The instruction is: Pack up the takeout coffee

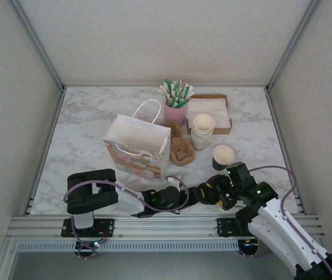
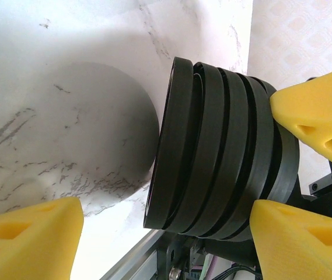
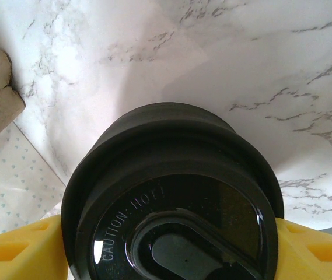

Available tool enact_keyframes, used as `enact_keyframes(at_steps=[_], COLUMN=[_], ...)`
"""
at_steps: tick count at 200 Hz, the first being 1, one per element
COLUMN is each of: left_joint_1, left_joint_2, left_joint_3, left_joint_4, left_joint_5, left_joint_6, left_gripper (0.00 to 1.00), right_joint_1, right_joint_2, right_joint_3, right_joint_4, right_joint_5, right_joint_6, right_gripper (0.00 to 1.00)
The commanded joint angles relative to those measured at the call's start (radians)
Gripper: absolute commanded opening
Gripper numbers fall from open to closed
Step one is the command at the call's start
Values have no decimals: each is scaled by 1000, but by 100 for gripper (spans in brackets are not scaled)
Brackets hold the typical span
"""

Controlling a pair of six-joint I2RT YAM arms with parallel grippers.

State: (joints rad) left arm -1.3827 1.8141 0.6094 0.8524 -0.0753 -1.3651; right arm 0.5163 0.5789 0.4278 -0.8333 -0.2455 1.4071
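The takeout coffee is out of view. A stack of several black plastic lids (image 3: 171, 198) lies on its side between the two grippers near the table's front edge (image 1: 194, 195). My right gripper (image 3: 171, 252) is shut on this stack, a yellow finger on either side, and the top lid reads "CAUTION: HOT!". It reaches in from the right (image 1: 205, 195). My left gripper (image 2: 160, 233) is open around the free end of the stack (image 2: 224, 151); its left finger (image 2: 25, 233) stands well clear of the lids. It comes from the left (image 1: 180, 196).
A lidless cream cup (image 1: 223, 156) stands just behind the right gripper. A patterned paper bag (image 1: 137, 153) stands open at centre left, a cardboard cup carrier (image 1: 182, 153) beside it. Behind are stacked cups (image 1: 202, 131), a pink straw holder (image 1: 176, 109) and a napkin tray (image 1: 210, 112).
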Motion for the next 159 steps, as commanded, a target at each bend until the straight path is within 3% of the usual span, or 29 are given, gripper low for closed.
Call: enact_keyframes(at_steps=[1,159], left_joint_1=[2,4], left_joint_2=[20,38], left_joint_3=[19,4], left_joint_4=[42,-81], left_joint_5=[20,-18], left_joint_6=[11,-82], left_gripper=[75,73], right_joint_1=[-5,-8], right_joint_2=[-3,-36], right_joint_3=[-25,-5], right_joint_4=[-25,-29], right_joint_5=[-5,-14], right_joint_6=[9,20], right_gripper=[76,76])
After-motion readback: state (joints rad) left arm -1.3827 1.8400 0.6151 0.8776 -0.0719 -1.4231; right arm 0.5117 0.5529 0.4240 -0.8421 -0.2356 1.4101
